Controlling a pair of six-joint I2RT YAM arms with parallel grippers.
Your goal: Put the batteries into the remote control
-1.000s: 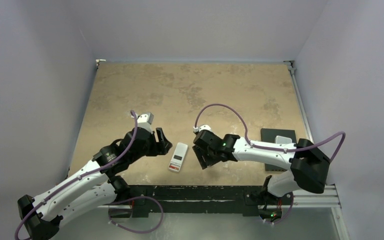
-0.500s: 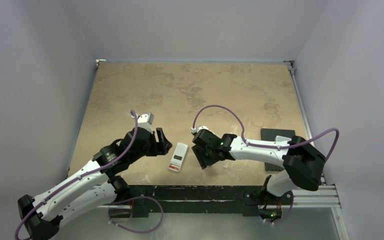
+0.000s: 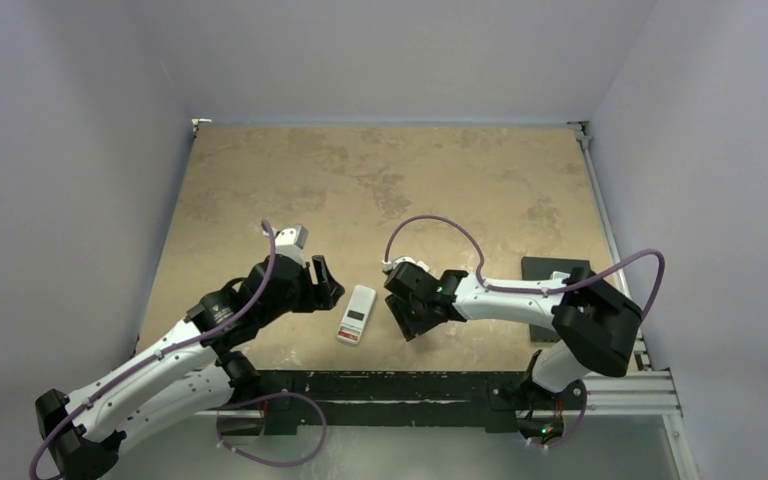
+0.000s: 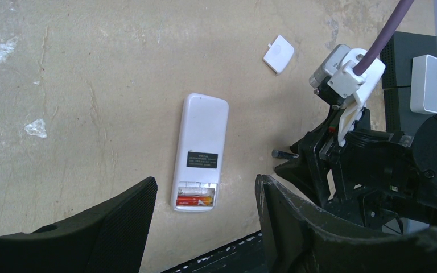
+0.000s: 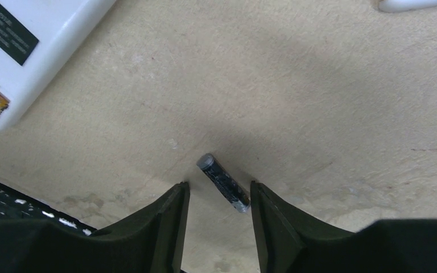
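On the tan table [image 3: 410, 180], the step in hand looked like the pickup of the second cell. The right gripper [image 5: 217, 194] hung low over the near edge with its fingers apart, straddling the loose battery [image 5: 221, 179] without touching it. The left gripper [image 3: 328, 280] hovered just left of the remote control [image 3: 356, 313], also spread and empty.

The next move probably called for the right fingers to sink a little, close across the cell's thin body and lift it cleanly. It would then have to be lined up with the free slot.

The remote lay flat, white back up, between the two grippers, its dark label showing and its compartment uncovered at the near end. A small white square piece [image 4: 278, 54] lay well beyond it. One seated battery [image 4: 194, 199], red-orange, filled part of the bay. The loose cell lay on the table to the remote's right, slim, slanted, dark in the gripper's shadow, with a grey end cap
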